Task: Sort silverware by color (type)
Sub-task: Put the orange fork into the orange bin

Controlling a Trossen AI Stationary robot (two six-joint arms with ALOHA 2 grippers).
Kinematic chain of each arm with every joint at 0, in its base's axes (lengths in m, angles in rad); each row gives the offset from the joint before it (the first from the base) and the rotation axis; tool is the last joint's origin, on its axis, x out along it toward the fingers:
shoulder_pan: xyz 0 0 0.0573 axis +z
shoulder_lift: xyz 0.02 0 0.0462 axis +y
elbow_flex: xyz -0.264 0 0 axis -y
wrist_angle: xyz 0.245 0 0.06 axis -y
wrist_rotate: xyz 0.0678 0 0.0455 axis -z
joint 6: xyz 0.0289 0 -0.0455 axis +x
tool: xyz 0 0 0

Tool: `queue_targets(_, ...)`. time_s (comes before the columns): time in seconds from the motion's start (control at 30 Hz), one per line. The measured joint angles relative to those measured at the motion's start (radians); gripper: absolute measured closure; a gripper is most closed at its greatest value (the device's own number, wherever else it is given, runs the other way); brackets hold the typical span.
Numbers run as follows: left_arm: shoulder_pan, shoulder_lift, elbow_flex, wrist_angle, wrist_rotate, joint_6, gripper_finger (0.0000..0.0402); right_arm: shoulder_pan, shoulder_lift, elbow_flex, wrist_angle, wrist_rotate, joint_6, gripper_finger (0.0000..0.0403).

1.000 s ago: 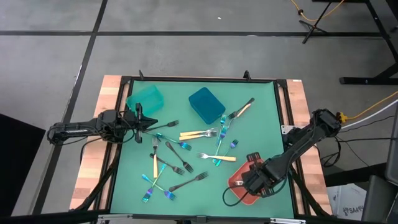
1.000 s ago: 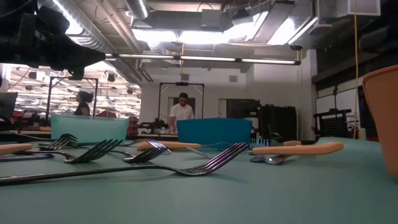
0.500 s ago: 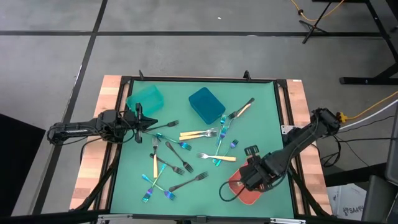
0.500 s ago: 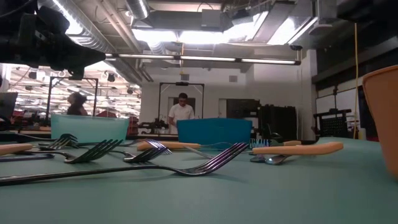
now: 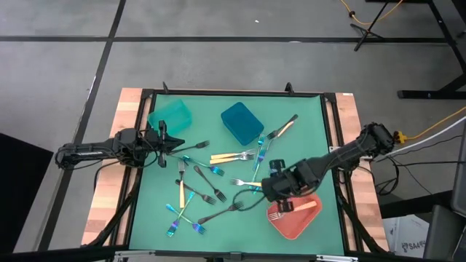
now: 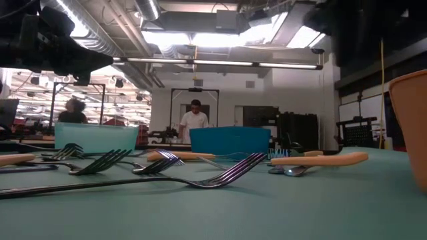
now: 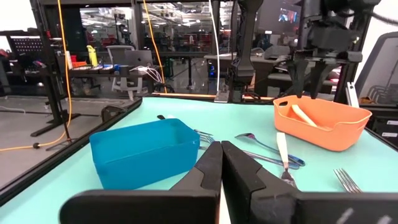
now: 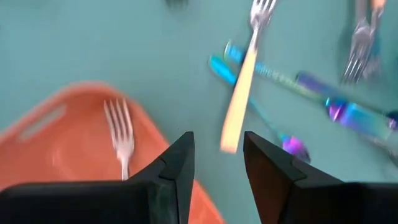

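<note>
The forks (image 5: 218,178) are seen scattered over the middle of the green table mat (image 5: 306,124), black, gold-handled, iridescent and plain ones lying crossed over one another, so that single forks in the pile are hard to separate in the high view. One gold-handled fork (image 5: 295,209) lies inside the coral-red bin (image 5: 309,222) at the table's near right corner; in the right wrist view its head (image 8: 120,134) is shown against the bin floor, while its handle is cut off by the dark fingers. The right gripper (image 5: 275,188) is held above the mat just beside the bin's inner edge, over a gold-handled fork (image 8: 242,93) and iridescent forks (image 8: 292,81); its fingers (image 8: 174,165) are parted and nothing is seen between them. The forks beyond them are blurred, and their colours can only partly be made out. The left gripper (image 5: 166,142) is held well above the table's left side, near the teal bin (image 5: 170,115), with its fingers (image 7: 208,171) pressed together on nothing. Past them, in the left wrist view, the blue bin (image 7: 143,152) hides part of the forks behind it. In the low view only fork tines and handles nearest the camera are seen, a black fork (image 6: 167,179) lying foremost, and the coral-red bin is cut off at the picture's right edge. People are seen far behind the table, too small to be described.
</note>
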State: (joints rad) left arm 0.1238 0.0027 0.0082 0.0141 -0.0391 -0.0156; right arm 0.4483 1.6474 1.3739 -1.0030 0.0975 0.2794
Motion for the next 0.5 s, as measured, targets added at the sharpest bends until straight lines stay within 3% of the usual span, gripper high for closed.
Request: queue_targets(0.5,0.000,0.000,0.000,0.000,0.004,-0.001,0.0401,-0.085,0.073,0.000,0.162,0.009,0.000,0.0276)
